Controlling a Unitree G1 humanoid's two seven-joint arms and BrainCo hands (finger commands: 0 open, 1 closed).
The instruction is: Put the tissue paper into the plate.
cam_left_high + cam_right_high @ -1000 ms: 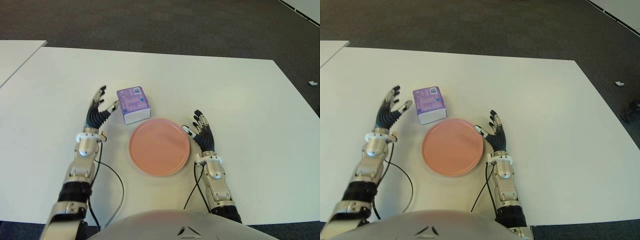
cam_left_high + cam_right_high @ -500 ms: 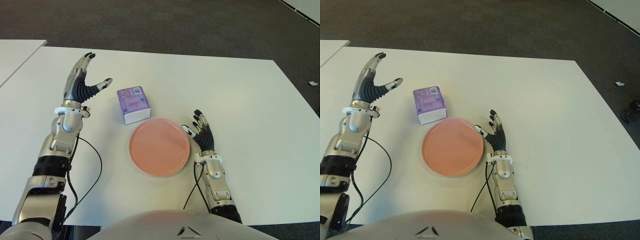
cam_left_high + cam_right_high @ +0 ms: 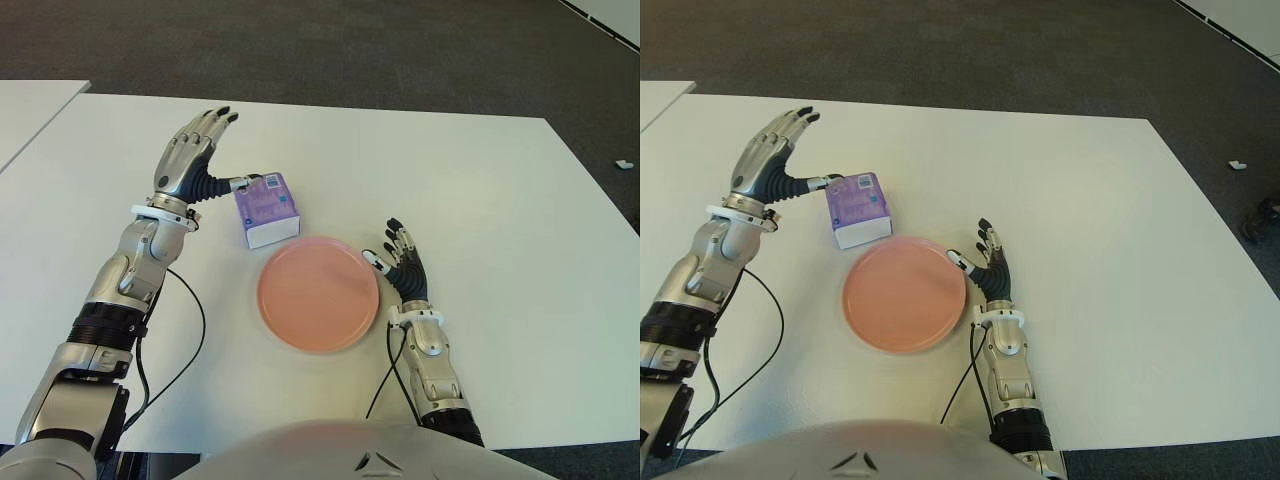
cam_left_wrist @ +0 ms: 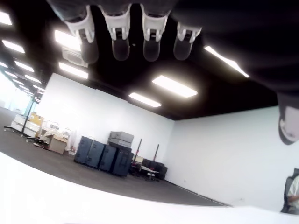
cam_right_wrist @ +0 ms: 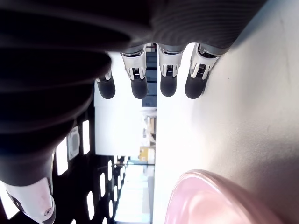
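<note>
Tissue paper [image 3: 267,209], a small purple pack, sits on the white table [image 3: 480,200] just left of centre in the eye views, and your left hand [image 3: 190,160] is right beside it on its left. The pack lies to the right of that hand and slightly lower in the frame. Its long axis runs roughly up and down the frame, tilted a little, so the hand faces one of its long sides. The pink plate [image 3: 318,293] lies just below and to the right of the pack, very near its lower edge, though you cannot tell whether the two touch.

Your left hand is spread wide: the four fingers point toward the top of the frame, and the thumb reaches right toward the pack's upper left corner. Whether the thumb tip touches it is not clear from here. The left wrist view shows the extended fingers with nothing between them, so the hand holds nothing.

Your right hand [image 3: 402,268] shows just right of the plate's rim, fingers relaxed and empty. The left hand is much the nearer, so the grasp looks like its job, followed by a short carry down and right to the plate.
</note>
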